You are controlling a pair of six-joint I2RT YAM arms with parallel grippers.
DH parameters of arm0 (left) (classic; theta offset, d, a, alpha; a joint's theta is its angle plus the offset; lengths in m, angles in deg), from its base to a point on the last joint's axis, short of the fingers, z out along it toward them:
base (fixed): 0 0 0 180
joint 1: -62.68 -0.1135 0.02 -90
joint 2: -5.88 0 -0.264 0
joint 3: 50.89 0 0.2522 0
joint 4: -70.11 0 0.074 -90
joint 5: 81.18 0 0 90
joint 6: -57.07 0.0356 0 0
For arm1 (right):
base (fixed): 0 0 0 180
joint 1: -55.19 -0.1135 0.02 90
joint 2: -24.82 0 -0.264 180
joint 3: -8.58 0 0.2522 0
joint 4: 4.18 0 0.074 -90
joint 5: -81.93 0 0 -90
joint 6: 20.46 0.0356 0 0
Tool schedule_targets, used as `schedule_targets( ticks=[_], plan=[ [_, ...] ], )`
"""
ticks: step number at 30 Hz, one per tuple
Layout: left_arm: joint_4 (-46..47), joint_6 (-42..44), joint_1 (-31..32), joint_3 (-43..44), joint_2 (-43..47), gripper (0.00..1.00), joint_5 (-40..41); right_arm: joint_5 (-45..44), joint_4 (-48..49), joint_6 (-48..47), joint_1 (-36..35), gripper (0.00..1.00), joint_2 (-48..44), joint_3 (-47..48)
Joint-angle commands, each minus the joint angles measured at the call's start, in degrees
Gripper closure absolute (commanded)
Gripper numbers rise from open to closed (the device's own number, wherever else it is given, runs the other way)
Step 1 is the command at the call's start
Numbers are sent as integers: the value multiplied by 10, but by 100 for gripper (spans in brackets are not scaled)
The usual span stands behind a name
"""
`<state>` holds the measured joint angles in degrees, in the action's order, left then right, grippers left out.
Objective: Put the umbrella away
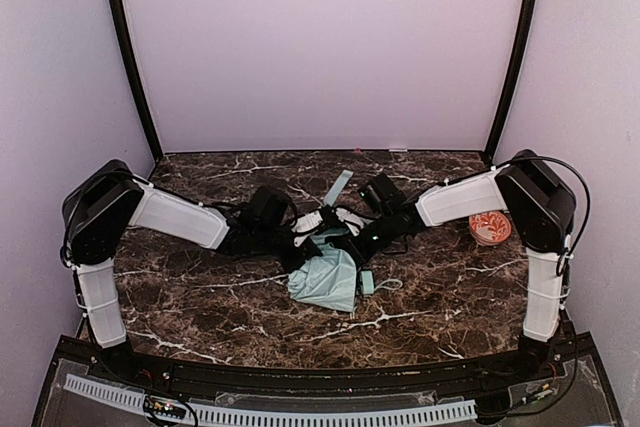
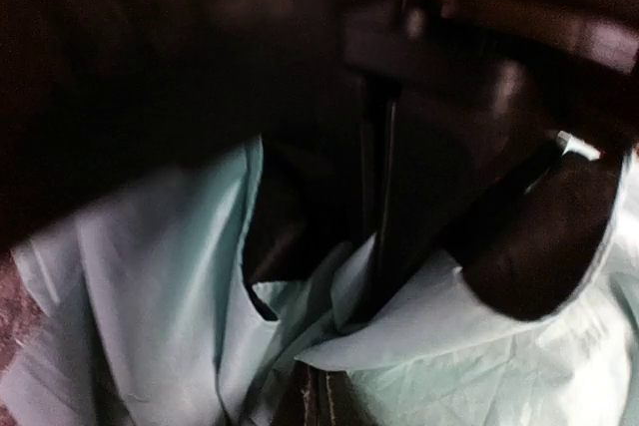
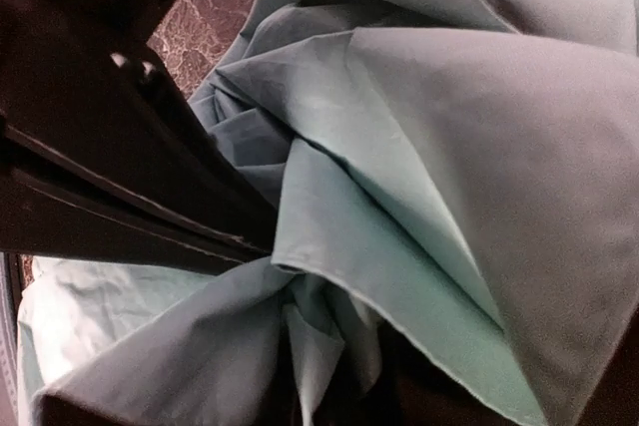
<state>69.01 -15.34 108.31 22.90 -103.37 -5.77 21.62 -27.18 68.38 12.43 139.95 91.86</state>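
umbrella bunched central on table, far from edges, left hand and right hand clenched on it

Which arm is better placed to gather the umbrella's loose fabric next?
Right, probably. The right gripper is shut with the umbrella fabric bunched at its tip, so it can pull. The left gripper is shut too, but its blurred view shows no clear grip.
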Motion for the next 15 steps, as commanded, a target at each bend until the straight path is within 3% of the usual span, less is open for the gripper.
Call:
schedule_targets(
  ticks=[1,15],
  plan=[
    [-45,14,2,-3,-31,100,33,21,-28,-2,3,93,11,3],
    [-49,43,2,-6,-69,100,43,-113,-38,46,43,53,-135,-64]
  ],
)
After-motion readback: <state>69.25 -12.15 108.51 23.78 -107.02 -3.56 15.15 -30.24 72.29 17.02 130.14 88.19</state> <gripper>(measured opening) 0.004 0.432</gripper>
